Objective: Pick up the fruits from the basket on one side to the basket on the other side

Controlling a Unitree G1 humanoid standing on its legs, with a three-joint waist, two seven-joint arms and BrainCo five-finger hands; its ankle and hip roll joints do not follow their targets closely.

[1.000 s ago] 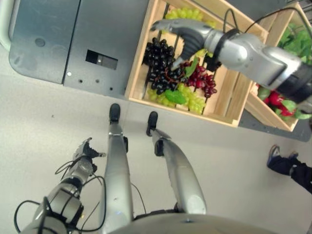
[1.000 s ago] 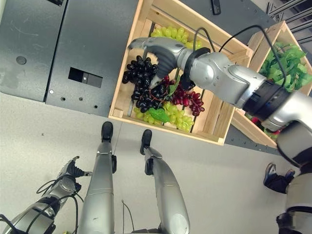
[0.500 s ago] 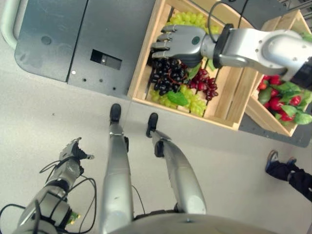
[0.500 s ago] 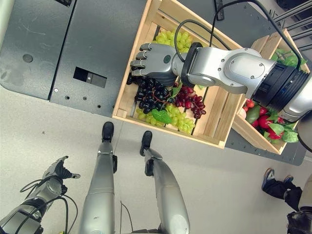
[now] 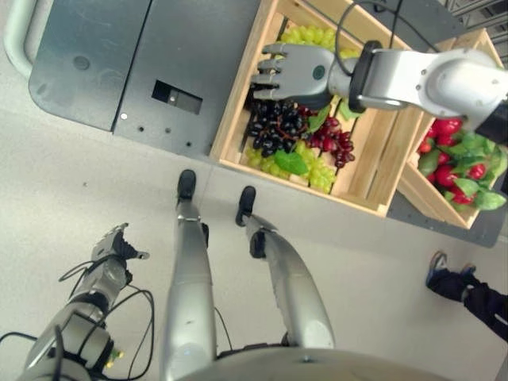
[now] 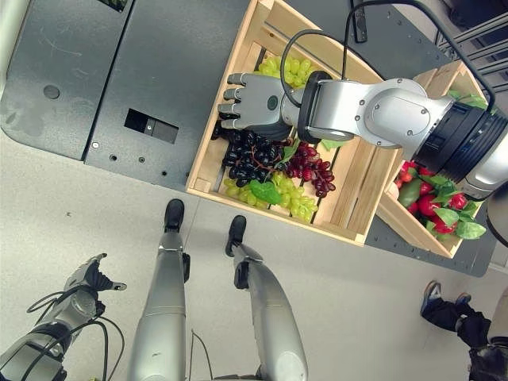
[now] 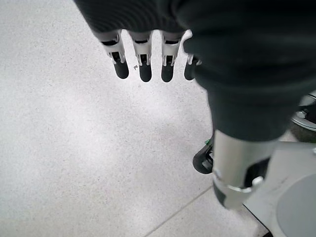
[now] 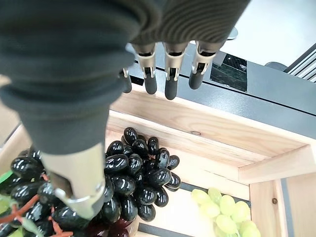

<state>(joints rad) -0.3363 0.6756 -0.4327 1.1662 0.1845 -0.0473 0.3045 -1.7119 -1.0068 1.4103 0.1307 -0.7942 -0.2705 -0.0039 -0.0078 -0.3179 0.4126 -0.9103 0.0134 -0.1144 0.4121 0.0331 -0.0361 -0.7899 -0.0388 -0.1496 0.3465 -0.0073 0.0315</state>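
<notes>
**Right hand above the grapes, nothing lifted yet**

While the right hand (image 6: 252, 99) hovered over the near wooden crate (image 6: 208, 139), its fingers (image 8: 170, 84) were stretched out straight and held nothing. The black grapes (image 6: 248, 157) lay just under it on the crate's slats, touching the red grapes (image 6: 311, 172), with green grapes (image 6: 290, 198) along the near wall and more at the far end. I judged such a bunch to be light but loose and knobbly, apt to sag or shed if squeezed at one berry; the sounder hold looked to be around the body of the cluster or at its stem. A second crate (image 5: 421, 186) of red and green produce stood just beside it. Both crates sat on a dark grey platform (image 5: 119, 55), not a bench, above pale speckled floor (image 7: 74, 148). The left hand (image 5: 115, 246) hung low by the floor, fingers relaxed. A person's shoe (image 5: 439, 266) showed nearby.
</notes>
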